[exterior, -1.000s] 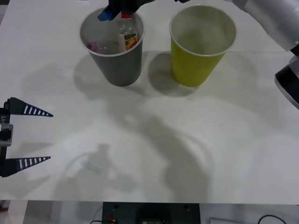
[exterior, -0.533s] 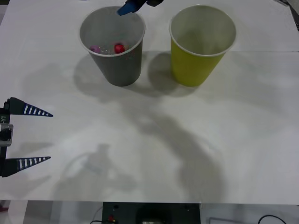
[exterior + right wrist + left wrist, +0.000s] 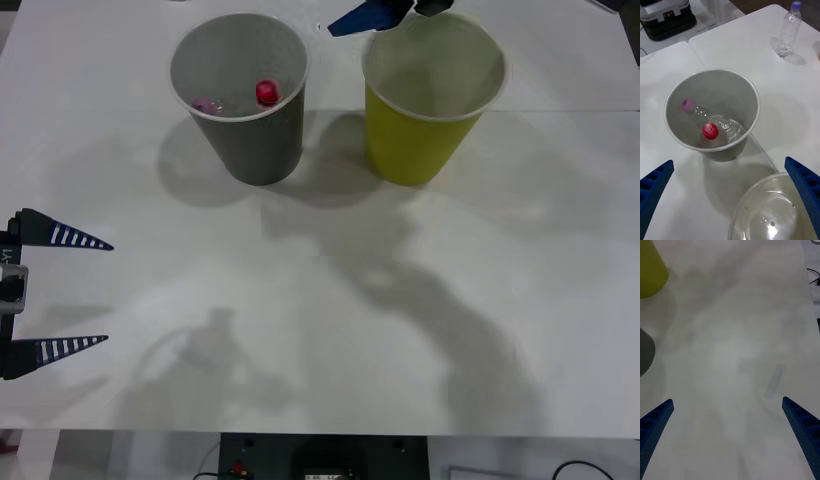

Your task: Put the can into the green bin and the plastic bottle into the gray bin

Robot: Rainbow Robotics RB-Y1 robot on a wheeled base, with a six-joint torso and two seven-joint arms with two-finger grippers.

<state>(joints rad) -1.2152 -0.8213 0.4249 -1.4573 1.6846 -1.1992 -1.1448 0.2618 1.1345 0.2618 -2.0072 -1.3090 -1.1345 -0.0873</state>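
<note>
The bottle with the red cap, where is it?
The plastic bottle lies inside the gray bin, beside a pink-capped bottle; that bin stands left of the green bin in the front view.

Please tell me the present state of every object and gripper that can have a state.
gray bin: upright, holds two bottles
plastic bottle: inside the gray bin, red cap on
green bin: upright
left gripper: open, empty, near table's left edge
right gripper: open, empty, above the bins

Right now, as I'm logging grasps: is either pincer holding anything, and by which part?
Nothing is held. The right pincer and the left pincer are both open; the plastic bottle lies in the gray bin.
</note>
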